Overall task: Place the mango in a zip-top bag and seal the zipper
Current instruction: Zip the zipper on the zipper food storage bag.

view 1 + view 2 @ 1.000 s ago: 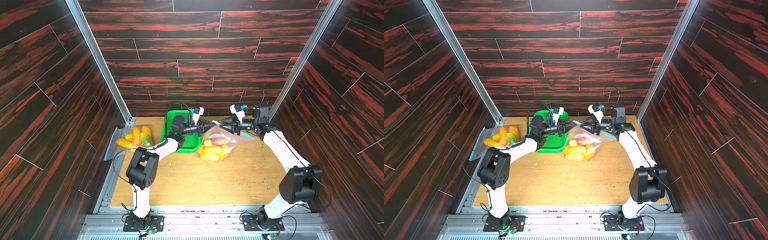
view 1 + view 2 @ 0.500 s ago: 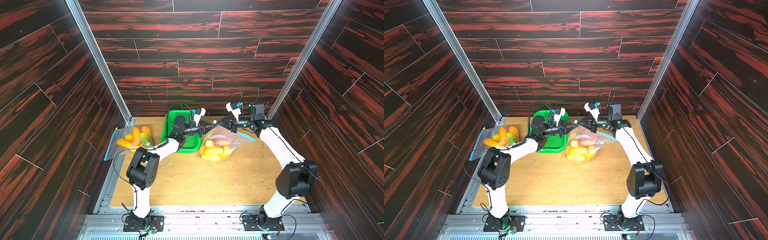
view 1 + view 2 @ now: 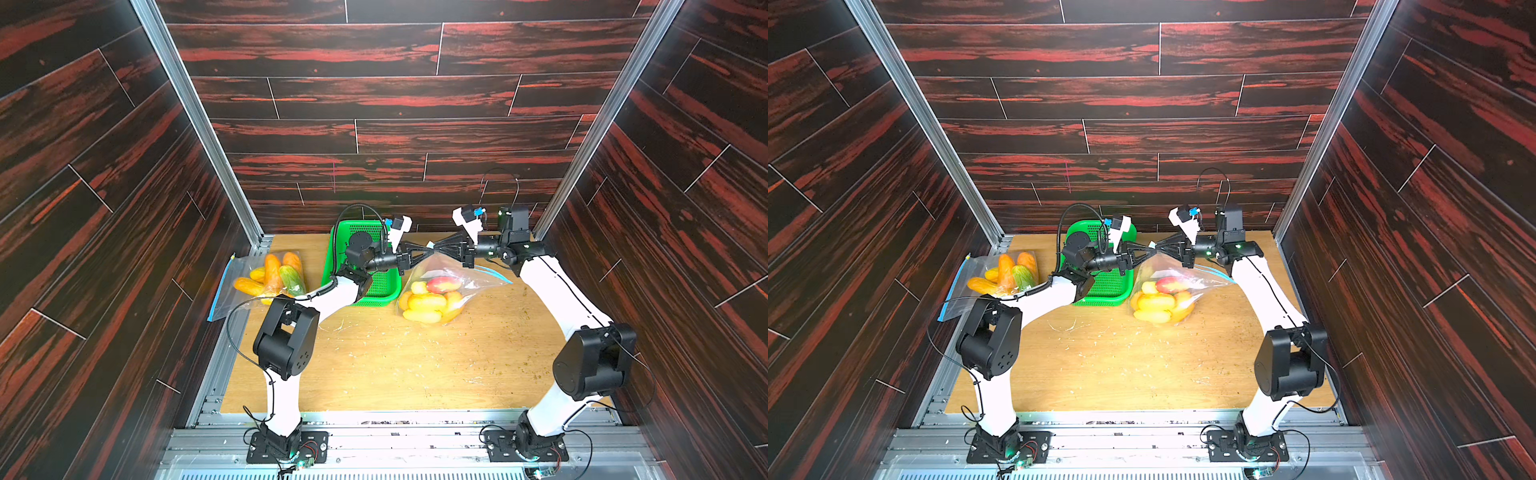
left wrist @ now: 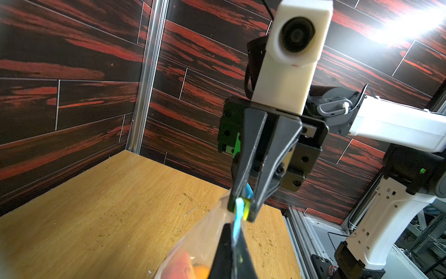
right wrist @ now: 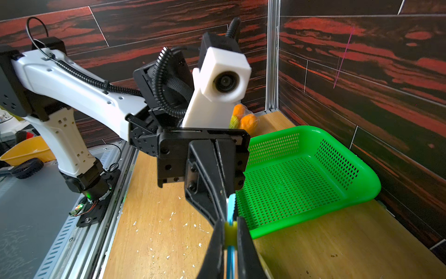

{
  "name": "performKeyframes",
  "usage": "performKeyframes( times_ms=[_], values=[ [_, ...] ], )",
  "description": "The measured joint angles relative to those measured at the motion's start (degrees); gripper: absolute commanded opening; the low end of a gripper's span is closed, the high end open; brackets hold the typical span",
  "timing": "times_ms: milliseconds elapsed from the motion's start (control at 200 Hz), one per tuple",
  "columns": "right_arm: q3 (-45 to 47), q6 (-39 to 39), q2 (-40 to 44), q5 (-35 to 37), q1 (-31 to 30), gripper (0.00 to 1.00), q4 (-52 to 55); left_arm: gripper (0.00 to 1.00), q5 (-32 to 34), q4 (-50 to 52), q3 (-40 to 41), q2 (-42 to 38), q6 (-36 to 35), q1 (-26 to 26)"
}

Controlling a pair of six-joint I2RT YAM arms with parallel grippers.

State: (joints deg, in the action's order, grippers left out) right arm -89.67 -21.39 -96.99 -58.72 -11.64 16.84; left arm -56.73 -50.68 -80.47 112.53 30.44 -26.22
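**Both grippers pinched on the bag's zipper, tip to tip**

Two grippers, both closed. The left gripper (image 3: 426, 248) is clamped on the blue zipper strip (image 4: 237, 222). The right gripper (image 3: 439, 248) faces it, jaws squeezed on the single yellow slider (image 5: 230, 233). In both top views the two sets of tips all but touch, at the top corner of the bag.

One zip-top bag (image 3: 478, 277) hangs from that pinch. Its top corner is lifted and its loaded bottom rests on the table (image 3: 415, 365). Inside I see one reddish mango (image 3: 444, 284) lying on the yellow mangoes (image 3: 427, 301). I count at least four yellow; the overlap stops an exact count.

One green basket (image 3: 331, 253) stands just beside the bag, under the left forearm.

Further out, at the table's left edge, lies a second bag (image 3: 226, 286), flat and well apart from both grippers. I make out five pieces of fruit in it: three orange, one yellow, one green.
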Motion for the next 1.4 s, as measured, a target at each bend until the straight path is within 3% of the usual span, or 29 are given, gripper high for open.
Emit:
performKeyframes(
  times_ms=[461,902,1167,1398],
  values=[
    [5.2,-2.4,4.0,1.3,3.2,0.00,2.2,0.00,0.2,-0.4,0.2,0.0,1.1,0.0],
    [19.3,0.7,15.3,7.7,19.7,0.00,3.3,0.00,5.1,1.9,1.0,0.0,-1.8,0.1],
    [24.4,1.8,18.4,4.2,30.3,0.00,3.3,0.00,7.3,4.3,1.1,-0.1,-4.1,0.1],
    [24.5,0.9,18.3,-1.8,31.8,0.00,4.5,0.00,7.3,4.7,1.0,-0.1,-3.1,0.3]
  ],
)
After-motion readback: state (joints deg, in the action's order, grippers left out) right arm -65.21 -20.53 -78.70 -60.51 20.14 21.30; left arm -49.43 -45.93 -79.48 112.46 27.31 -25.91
